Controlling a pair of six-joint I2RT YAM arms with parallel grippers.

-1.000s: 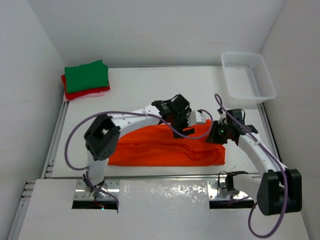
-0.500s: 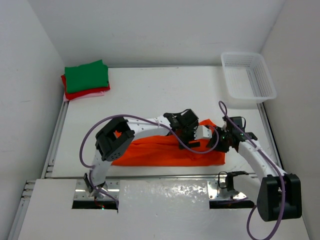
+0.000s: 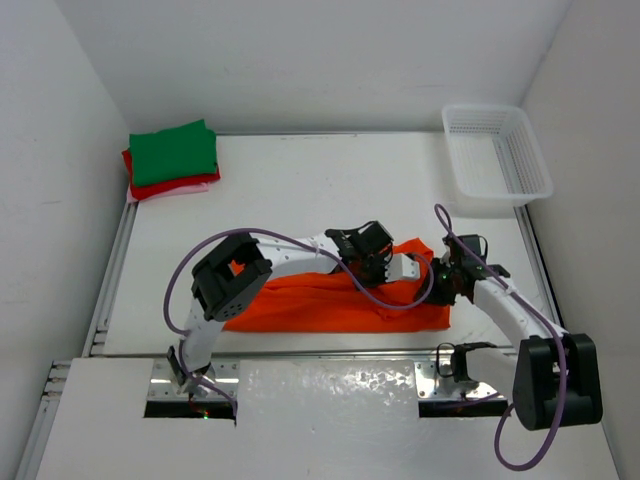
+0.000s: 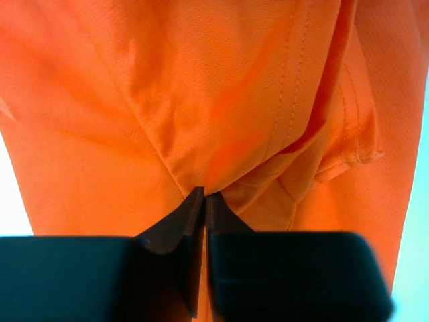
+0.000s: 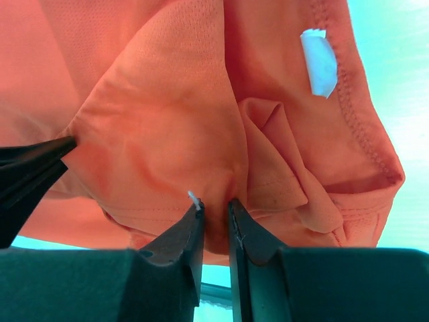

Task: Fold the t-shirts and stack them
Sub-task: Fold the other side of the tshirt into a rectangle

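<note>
The orange t-shirt [image 3: 320, 305] lies as a long folded strip across the near part of the table. Its right end is bunched up where both grippers meet it. My left gripper [image 3: 397, 272] [image 4: 204, 194] is shut, pinching a pleat of the orange cloth [image 4: 201, 100] at its tips. My right gripper [image 3: 441, 286] [image 5: 216, 204] is shut on a thick fold of the same shirt [image 5: 154, 121], close to the hem with the white label [image 5: 318, 60]. A green t-shirt [image 3: 173, 150] lies folded on a red t-shirt [image 3: 178, 186] at the far left corner.
A white mesh basket [image 3: 497, 152] stands at the far right corner. In the right wrist view, the left arm's dark fingertip [image 5: 30, 168] shows at the left edge. The table's near edge runs just below the orange shirt.
My left gripper has come down and nearer and closed on the orange cloth. The right gripper opened briefly and closed again on a fold. The shirt's right end is now more bunched.
</note>
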